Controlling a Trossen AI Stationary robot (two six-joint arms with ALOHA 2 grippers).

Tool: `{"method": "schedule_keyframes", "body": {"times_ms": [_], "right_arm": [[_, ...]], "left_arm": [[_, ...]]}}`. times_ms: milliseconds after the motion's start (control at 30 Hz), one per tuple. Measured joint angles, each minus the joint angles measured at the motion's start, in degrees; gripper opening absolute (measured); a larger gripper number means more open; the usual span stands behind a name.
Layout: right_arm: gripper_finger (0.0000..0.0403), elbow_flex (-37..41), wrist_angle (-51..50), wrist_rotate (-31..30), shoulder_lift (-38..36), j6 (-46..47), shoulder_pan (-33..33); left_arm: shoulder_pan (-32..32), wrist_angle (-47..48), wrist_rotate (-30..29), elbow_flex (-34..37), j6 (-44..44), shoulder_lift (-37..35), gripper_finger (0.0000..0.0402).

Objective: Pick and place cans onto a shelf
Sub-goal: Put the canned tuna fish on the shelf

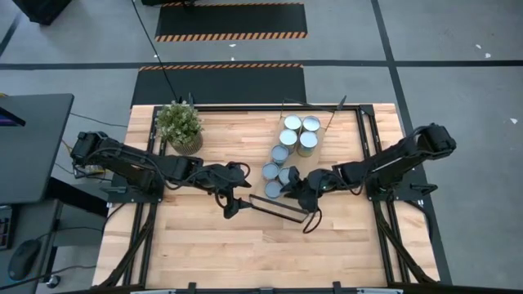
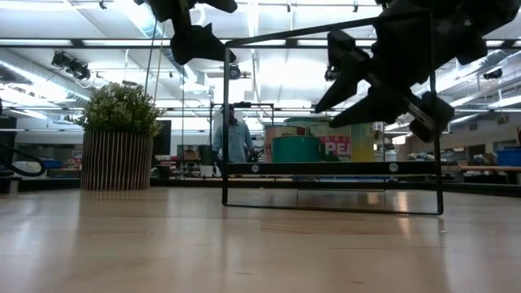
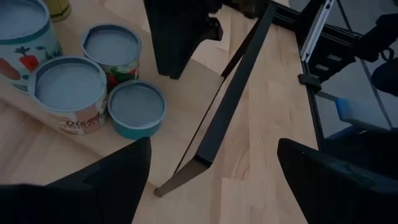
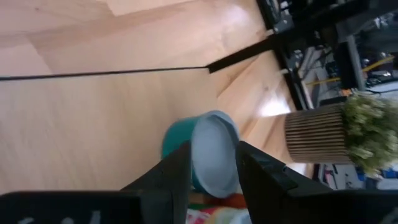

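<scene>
The cans are on the shelf now: the right claw (image 4: 211,163) has its two fingers just short of a teal can (image 4: 205,152), narrower apart than the can, so I'd call it partly spread and not clamped. That can stands upright among the cans (image 1: 288,151) clustered mid-surface, its axis vertical, pale lid up. Under the cluster stands the shelf (image 1: 278,208), a wooden board with dark-framed ends whose long axis runs roughly front to back across the wooden surface (image 1: 245,253), slightly angled; from the low camera it stands upright with its board level. The left claw (image 1: 230,204) hovers at the shelf's front left corner, fingers wide apart and holding nothing. My read is the next move is for the right claw to back away empty, leaving the can on the shelf. Farther back sits the potted plant (image 1: 180,126), well clear.
</scene>
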State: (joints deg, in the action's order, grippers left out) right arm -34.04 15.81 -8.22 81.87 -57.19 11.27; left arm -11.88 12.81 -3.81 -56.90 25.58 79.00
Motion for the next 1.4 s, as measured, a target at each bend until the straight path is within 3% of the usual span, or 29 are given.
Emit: {"method": "schedule_keyframes", "body": {"times_ms": [567, 933, 1133, 1233, 1400], "right_arm": [[0.0132, 0.0, -10.6, -5.7, -10.1, 5.4, 0.1], [0.0132, 0.0, -16.9, -15.4, -19.4, 16.5, 1.9], [0.0132, 0.1, -14.8, -16.0, -23.8, 20.2, 2.5], [0.0132, 0.1, -14.3, -16.2, -24.3, 20.2, 2.5], [0.0132, 0.1, -14.7, -16.4, -23.7, 24.8, 2.5]], "left_arm": [[0.1, 1.3, -2.0, 0.0, 0.3, 0.0, 0.0355], [0.4, 1.5, -10.0, -0.8, -6.9, 1.2, 0.0355], [1.4, 9.4, -13.6, -6.1, -9.9, 1.1, 0.0355], [4.2, 9.3, -11.2, -6.2, -5.8, 1.1, 0.0355], [10.2, 7.9, -2.3, -6.2, 10.1, 1.2, 0.0355]]}}
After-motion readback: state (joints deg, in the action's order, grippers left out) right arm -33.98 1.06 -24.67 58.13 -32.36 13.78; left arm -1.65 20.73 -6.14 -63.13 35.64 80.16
